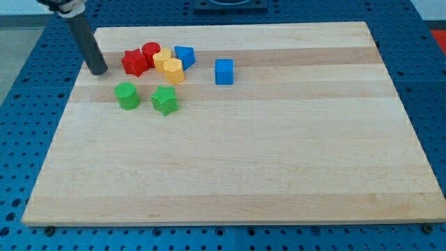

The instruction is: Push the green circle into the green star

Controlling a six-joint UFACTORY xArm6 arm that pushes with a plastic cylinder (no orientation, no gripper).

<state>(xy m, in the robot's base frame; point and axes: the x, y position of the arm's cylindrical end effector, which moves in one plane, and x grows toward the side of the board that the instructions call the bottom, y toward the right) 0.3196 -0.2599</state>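
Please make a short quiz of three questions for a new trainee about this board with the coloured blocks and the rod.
1. True or false: my tip touches the green circle.
2. Which block lies nearest to my tip? A) red star B) blue cube C) green star
3. Fill in: the green star lies to the view's ____ of the green circle.

Key
1. False. My tip stands above and to the view's left of the green circle, with bare board between them.
2. A.
3. Right, with a small gap between the two.
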